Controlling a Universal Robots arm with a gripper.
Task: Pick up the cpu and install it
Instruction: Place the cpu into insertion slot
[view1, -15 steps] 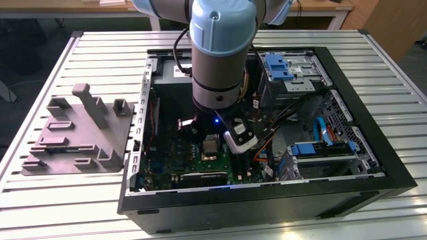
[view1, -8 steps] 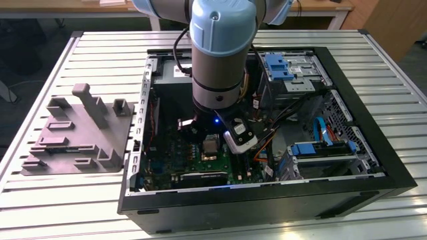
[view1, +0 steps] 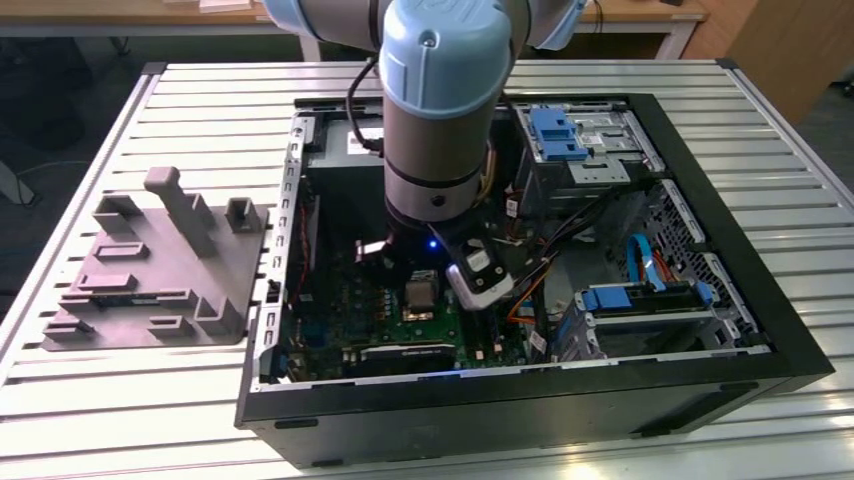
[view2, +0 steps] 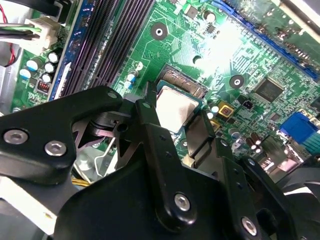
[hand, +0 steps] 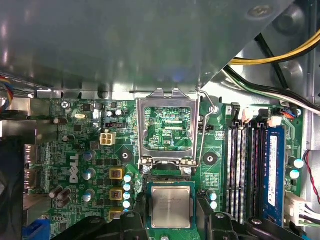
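Note:
The cpu (hand: 171, 205), a small square chip with a pale metal top, hangs between the two black fingers of my gripper (hand: 171, 218), which is shut on its edges. It sits just above the open motherboard socket (hand: 167, 173), whose gold contacts show past the chip's far edge. The socket's metal load plate (hand: 166, 122) stands raised, with its lever (hand: 206, 130) swung up. In the second wrist view the cpu (view2: 176, 106) lies between the fingers (view2: 150, 117), above the socket contacts (view2: 184, 82). In the exterior view my gripper (view1: 424, 292) is low inside the open computer case (view1: 747, 300).
The grey plastic fixture (view1: 154, 270) with posts and slots lies on the slatted table at the exterior view's left. Around the socket are memory slots (hand: 250, 165), capacitors (hand: 116, 173) and cables (hand: 270, 75). Drive bays with blue clips (view1: 634, 298) fill the case's right side.

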